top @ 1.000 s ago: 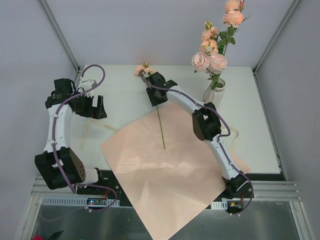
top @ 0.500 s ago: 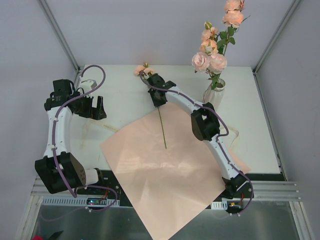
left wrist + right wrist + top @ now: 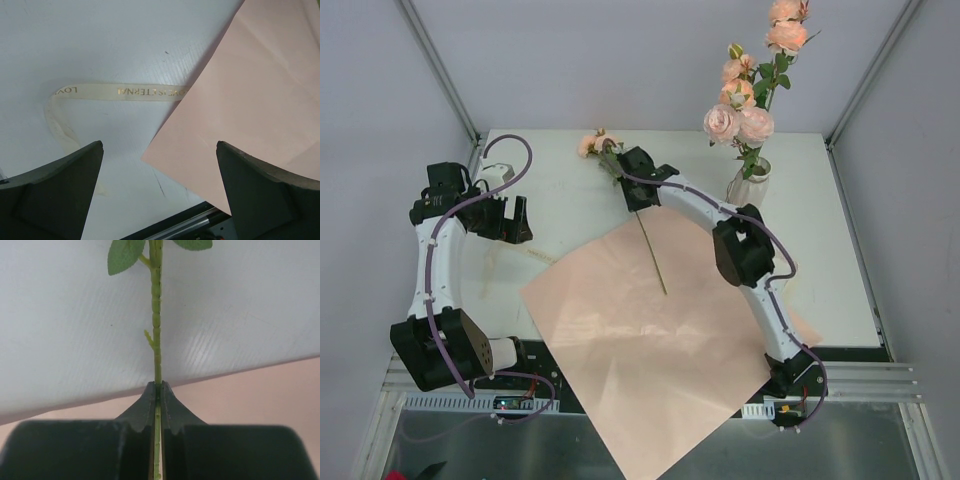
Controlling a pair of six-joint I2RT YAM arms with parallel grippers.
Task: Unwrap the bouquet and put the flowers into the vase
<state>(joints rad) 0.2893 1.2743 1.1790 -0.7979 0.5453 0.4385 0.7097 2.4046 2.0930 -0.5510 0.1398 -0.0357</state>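
One loose rose (image 3: 592, 143) lies at the back of the table, its thin green stem (image 3: 653, 262) trailing onto the unfolded pink paper (image 3: 650, 350). My right gripper (image 3: 638, 195) is shut on that stem just below the leaves; in the right wrist view the stem (image 3: 156, 330) runs straight up out of the closed right gripper (image 3: 157, 387). Several roses (image 3: 740, 115) stand in the cream vase (image 3: 752, 183) at the back right. My left gripper (image 3: 515, 218) hangs open and empty at the left; its view shows the left gripper (image 3: 160, 145) above the paper's corner (image 3: 250, 100).
A cream ribbon (image 3: 125, 91) with gold lettering lies loose on the white table (image 3: 560, 200) left of the paper. The paper overhangs the table's near edge. Frame posts (image 3: 440, 70) rise at the back corners.
The right gripper has closed on the stem. The rose has swung: its head moved left and the stem's tail moved right. The left arm has hardly moved.
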